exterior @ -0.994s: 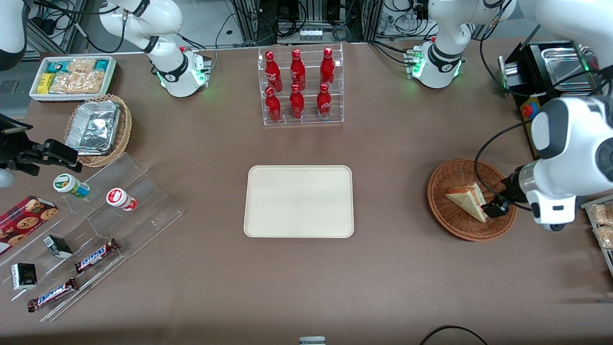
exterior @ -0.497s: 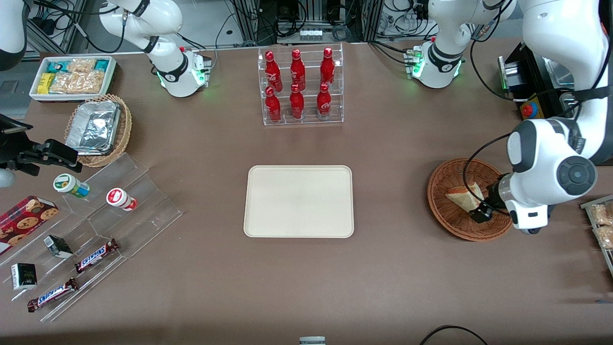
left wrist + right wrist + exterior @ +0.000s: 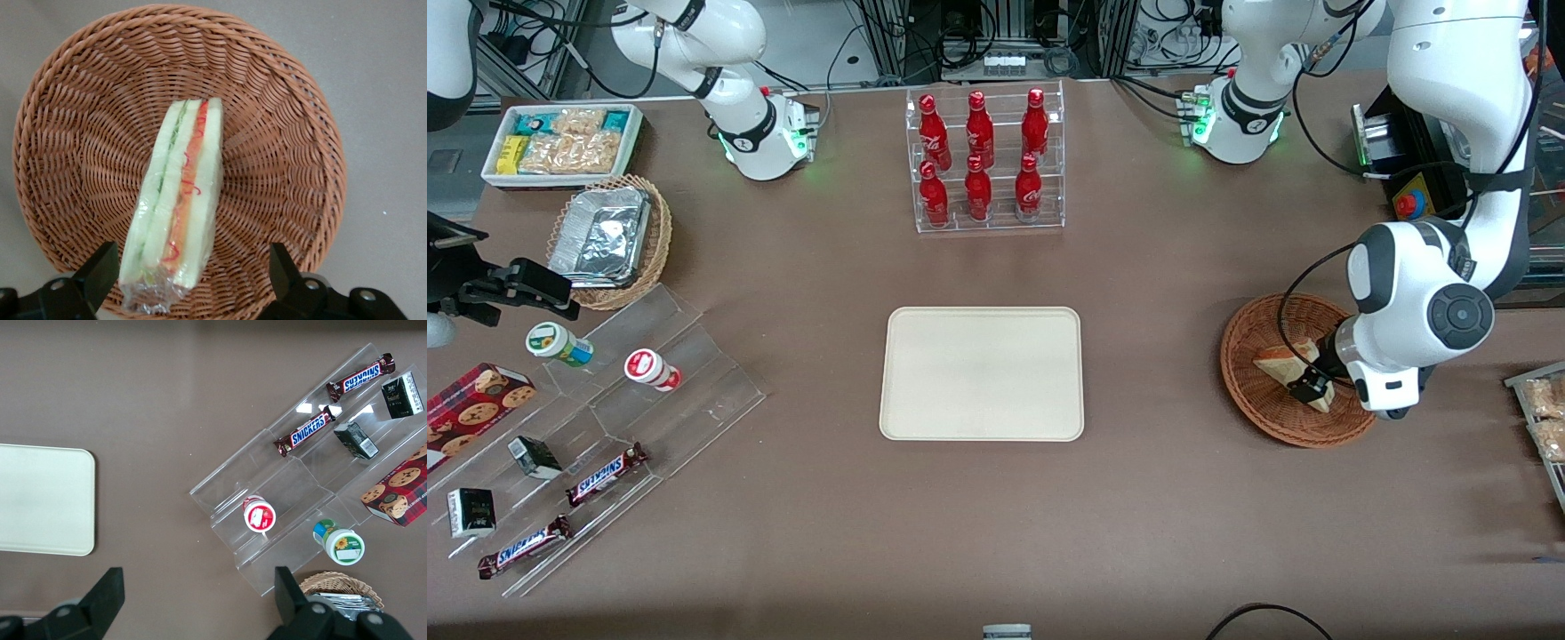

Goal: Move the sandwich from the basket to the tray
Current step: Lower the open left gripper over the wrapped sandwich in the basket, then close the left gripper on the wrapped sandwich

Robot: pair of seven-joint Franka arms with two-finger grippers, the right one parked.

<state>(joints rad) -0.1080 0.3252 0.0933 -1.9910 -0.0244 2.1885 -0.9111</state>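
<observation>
From the front, the Snickers bars (image 3: 606,474) carry the only clearly readable name; they lie on a clear stepped stand (image 3: 618,418) toward the parked arm's end of the table from the tray (image 3: 982,373). The red bottles (image 3: 978,160) in their clear rack show white script too small to read, and the rack stands farther from the camera than the tray. The left arm bends down over the basket (image 3: 1263,409), which sits toward the working arm's end from the tray, well apart from it. The gripper (image 3: 1313,386) hangs above the basket, over the sandwich (image 3: 1276,363). The sandwich lies in the basket; the tray holds nothing.

In the left wrist view, the sandwich (image 3: 175,213) stands on edge in clear wrap in the basket (image 3: 280,120), with green and red filling lines showing along its cut edge. The gripper (image 3: 187,283) is spread wide; one fingertip (image 3: 99,270) sits on each side of the sandwich's near end, neither touching it.

In the right wrist view, "SNICKERS" reads plainly on two bars (image 3: 308,432) on the stepped stand (image 3: 293,487), beside the tray (image 3: 43,500). Two small lidded cups (image 3: 259,515) and a cookie box (image 3: 400,487) rest on the same stand.
</observation>
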